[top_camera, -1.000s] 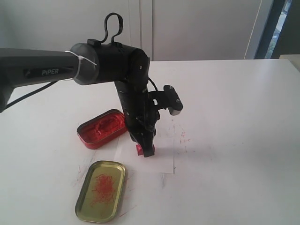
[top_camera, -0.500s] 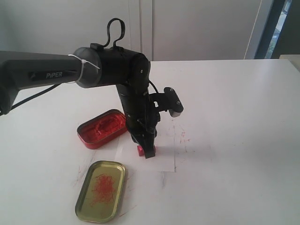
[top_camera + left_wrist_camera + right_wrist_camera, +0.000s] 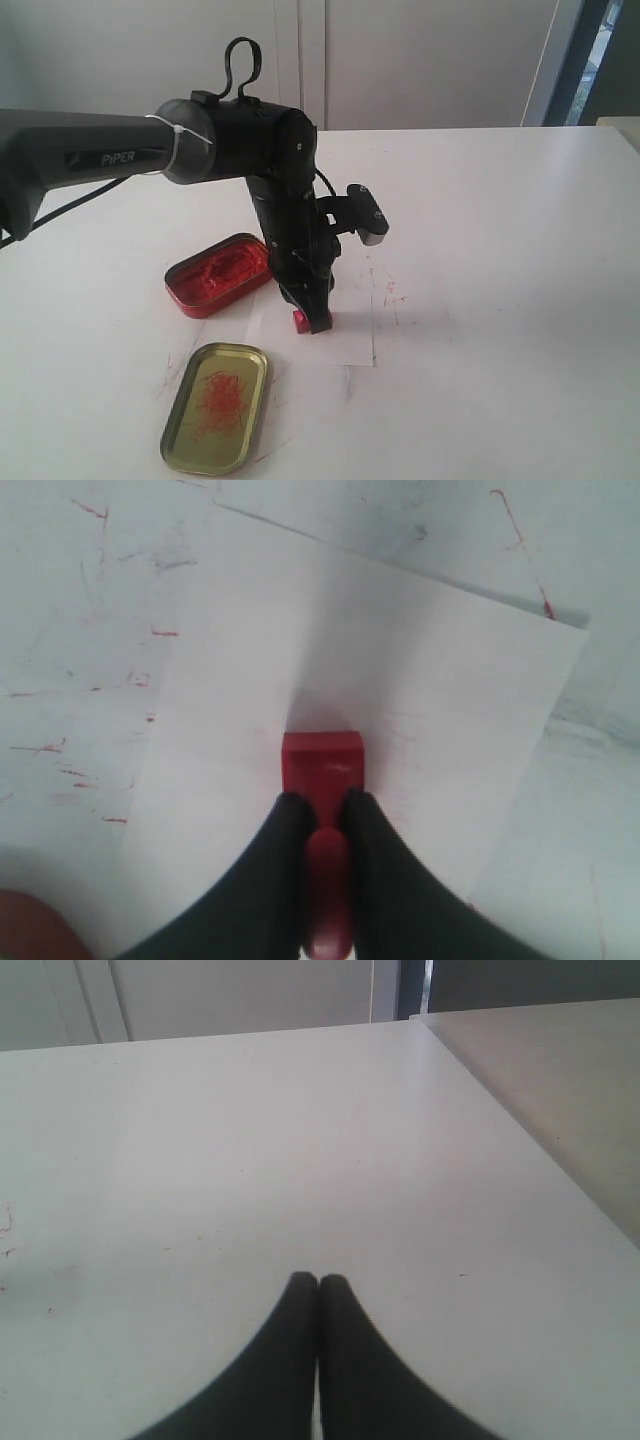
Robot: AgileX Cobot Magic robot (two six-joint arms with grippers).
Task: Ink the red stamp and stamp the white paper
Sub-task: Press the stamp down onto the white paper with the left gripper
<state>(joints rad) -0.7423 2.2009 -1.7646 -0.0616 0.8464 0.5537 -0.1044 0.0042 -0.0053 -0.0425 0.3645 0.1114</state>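
The red stamp stands base-down on the white paper, and my left gripper is shut on its narrow handle. From the exterior view only a sliver of the red stamp shows beside the left gripper, over the left part of the white paper. Whether the base presses on the sheet or hovers just above it, I cannot tell. My right gripper is shut with nothing in it, over bare tabletop, and is out of the exterior view.
The red ink tin lies open just left of the paper. The gold tin lid with red smears lies nearer the front. Red scribbles mark the tabletop right of the arm. The table's right edge shows in the right wrist view.
The left arm shifted slightly, first down and to the right, then back a little. The stamp stays held over the same spot on the paper.
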